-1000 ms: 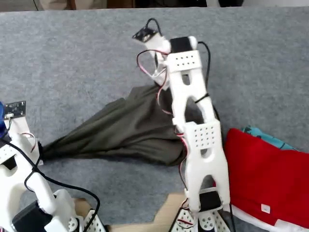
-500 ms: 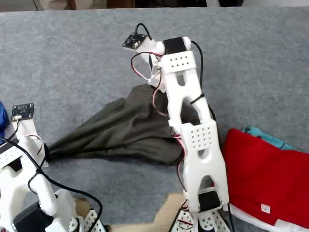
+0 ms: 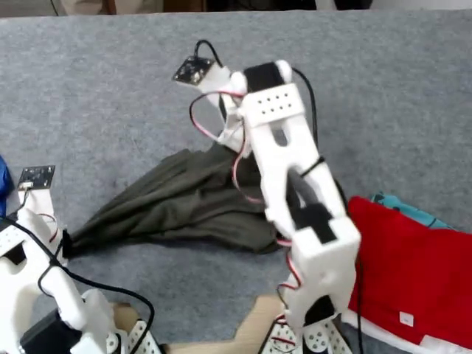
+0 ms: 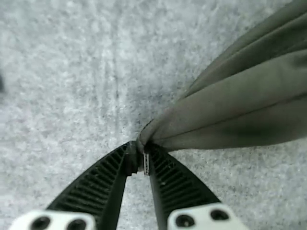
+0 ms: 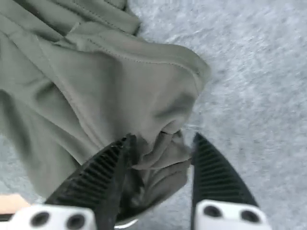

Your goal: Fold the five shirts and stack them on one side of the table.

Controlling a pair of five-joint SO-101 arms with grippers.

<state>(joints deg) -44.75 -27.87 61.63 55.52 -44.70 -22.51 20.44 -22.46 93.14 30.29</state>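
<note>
An olive shirt [image 3: 184, 199] lies bunched and stretched across the middle of the grey table [image 3: 110, 88]. My left gripper [image 3: 65, 242] is at the shirt's near-left tip and is shut on that corner [image 4: 142, 155], with the cloth [image 4: 240, 105] fanning away from it. My right gripper [image 3: 227, 141] hangs over the shirt's far edge. In the right wrist view it [image 5: 163, 139] stands open, with a loose fold of the olive shirt [image 5: 96, 81] between its fingers. A folded red shirt [image 3: 413, 265] lies at the right on top of a teal one [image 3: 402, 206].
A white garment [image 3: 376, 332] shows under the red shirt at the near right edge. Something blue [image 3: 2, 184] sits at the left edge. A wooden board [image 3: 254, 317] lies by the arm bases. Bare grey table stretches along the far side.
The right arm's wrist rose over the shirt's far edge. The left arm shifted slightly, still holding the corner.
</note>
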